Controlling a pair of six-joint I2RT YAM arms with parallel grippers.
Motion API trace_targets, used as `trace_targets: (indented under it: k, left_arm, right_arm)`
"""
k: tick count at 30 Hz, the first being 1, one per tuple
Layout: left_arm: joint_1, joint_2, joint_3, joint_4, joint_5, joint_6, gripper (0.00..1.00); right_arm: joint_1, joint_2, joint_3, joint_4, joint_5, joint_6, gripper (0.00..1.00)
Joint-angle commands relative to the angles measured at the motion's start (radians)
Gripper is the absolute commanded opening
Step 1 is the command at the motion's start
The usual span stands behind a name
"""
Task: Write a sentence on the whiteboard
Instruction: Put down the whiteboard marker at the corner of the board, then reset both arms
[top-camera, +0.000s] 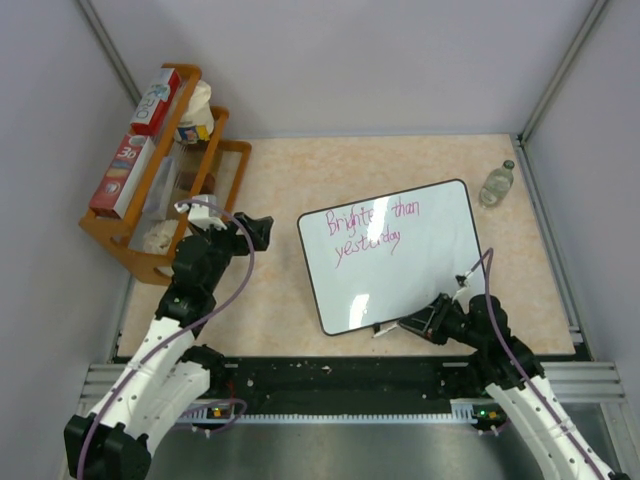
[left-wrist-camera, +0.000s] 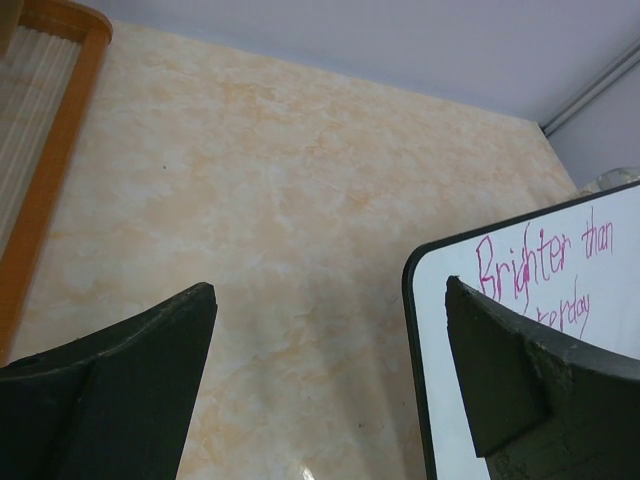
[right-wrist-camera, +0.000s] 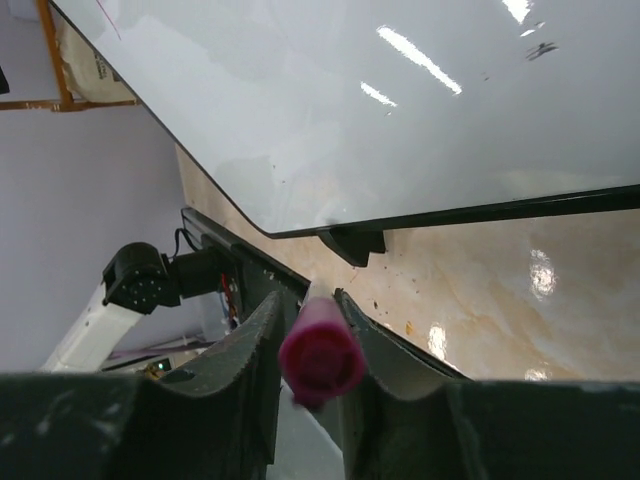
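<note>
Lying flat, whiteboard (top-camera: 420, 270) seemed light, stiff, slick, best held by its edge; right gripper (right-wrist-camera: 311, 303) clasped marker (right-wrist-camera: 320, 357), left gripper (left-wrist-camera: 328, 290) gaped empty.

— What does the whiteboard (top-camera: 420, 275) look like?
— It's glossy white, with rounded corners and a thin black frame. It lies face up on the table, turned a little askew, with its right end farther back.
— And the sentence (top-camera: 365, 232)?
— Pink-magenta handwriting in two lines at the board's upper left: "Brighter than" above "yesterday". The remaining surface shines bare white.
</note>
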Motion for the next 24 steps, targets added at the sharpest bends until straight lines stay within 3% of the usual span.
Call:
trace_targets:
  k: [1,10,14,24]
  left_arm:
    - [0.002,-0.028,0.007,0.086,-0.047,-0.001,0.99]
    - [0.002,-0.031,-0.021,0.127,-0.081,-0.02,0.99]
    - [0.002,-0.019,-0.025,0.144,-0.067,-0.026,0.99]
    - [0.002,0.007,-0.042,0.188,-0.055,-0.015,0.99]
  right_arm:
    - [-0.01,-0.005,-0.014,-0.046,0.045,0.015,0.29]
    - [-0.01,0.008,0.068,-0.05,0.147,-0.043,0.89]
    - [-0.01,0.063,0.121,-0.048,0.194,-0.1,0.96]
    - [-0.01,0.21,0.266,0.054,0.329,-0.31,0.99]
